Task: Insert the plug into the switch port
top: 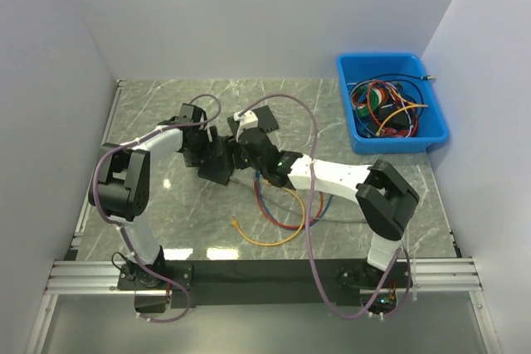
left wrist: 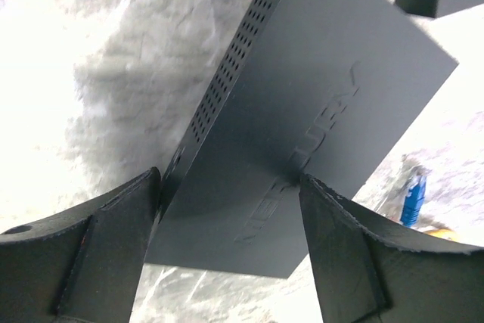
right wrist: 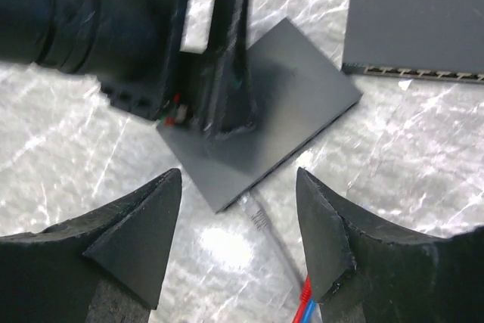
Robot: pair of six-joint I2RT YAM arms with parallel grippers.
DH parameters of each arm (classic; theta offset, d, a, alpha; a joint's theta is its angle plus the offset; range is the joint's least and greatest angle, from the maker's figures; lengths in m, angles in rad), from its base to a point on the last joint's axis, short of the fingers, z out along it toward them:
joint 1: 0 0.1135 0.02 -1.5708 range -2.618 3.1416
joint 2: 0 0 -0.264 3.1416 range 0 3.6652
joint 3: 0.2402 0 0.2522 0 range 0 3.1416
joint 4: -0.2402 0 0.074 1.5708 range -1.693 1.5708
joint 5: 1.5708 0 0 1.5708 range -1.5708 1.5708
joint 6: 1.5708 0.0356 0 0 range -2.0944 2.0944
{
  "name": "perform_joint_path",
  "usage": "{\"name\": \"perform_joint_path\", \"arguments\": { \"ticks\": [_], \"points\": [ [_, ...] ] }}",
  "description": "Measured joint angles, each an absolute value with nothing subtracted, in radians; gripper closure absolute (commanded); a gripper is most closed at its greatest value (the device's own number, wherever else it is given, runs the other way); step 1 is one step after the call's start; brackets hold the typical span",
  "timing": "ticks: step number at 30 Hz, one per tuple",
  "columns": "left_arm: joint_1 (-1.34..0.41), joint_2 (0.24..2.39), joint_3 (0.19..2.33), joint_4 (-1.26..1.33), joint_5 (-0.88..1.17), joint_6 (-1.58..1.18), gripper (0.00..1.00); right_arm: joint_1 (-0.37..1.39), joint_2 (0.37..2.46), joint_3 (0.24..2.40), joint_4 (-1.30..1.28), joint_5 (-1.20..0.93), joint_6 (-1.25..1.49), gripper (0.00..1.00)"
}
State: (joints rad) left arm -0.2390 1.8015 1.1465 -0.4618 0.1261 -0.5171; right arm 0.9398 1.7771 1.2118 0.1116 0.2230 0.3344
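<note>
The black switch lies flat on the marble table. My left gripper stands open astride one of its corners. One finger is against the vented side and the other finger is over the top face. A clear plug on a grey cable meets the switch's near edge; I cannot tell whether it is seated. My right gripper hangs open well above the table, holding nothing. In the top view both grippers meet over the switch left of the table's middle.
A second black switch with a row of ports lies just beyond the first. Red, blue and orange cables curl on the table in front of the right arm. A blue bin of cables stands at the back right.
</note>
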Motion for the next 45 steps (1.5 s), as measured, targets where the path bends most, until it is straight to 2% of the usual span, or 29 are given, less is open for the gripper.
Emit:
{"name": "perform_joint_path", "arguments": {
  "ticks": [4, 11, 21, 45],
  "points": [
    [-0.241, 1.786, 1.147, -0.496, 0.099, -0.515, 0.22, 0.862, 1.813, 1.256, 0.096, 0.153, 0.374, 0.31],
    [-0.232, 1.718, 1.146, -0.533, 0.039, -0.513, 0.22, 0.702, 2.009, 1.441, 0.070, 0.007, 0.430, 0.36],
    [-0.229, 1.646, 1.139, -0.530, 0.020, -0.513, 0.23, 0.701, 2.205, 1.537, 0.010, -0.083, 0.465, 0.36],
    [-0.229, 1.646, 1.132, -0.531, 0.024, -0.514, 0.25, 0.664, 2.225, 1.568, 0.013, -0.144, 0.467, 0.37]
  ]
}}
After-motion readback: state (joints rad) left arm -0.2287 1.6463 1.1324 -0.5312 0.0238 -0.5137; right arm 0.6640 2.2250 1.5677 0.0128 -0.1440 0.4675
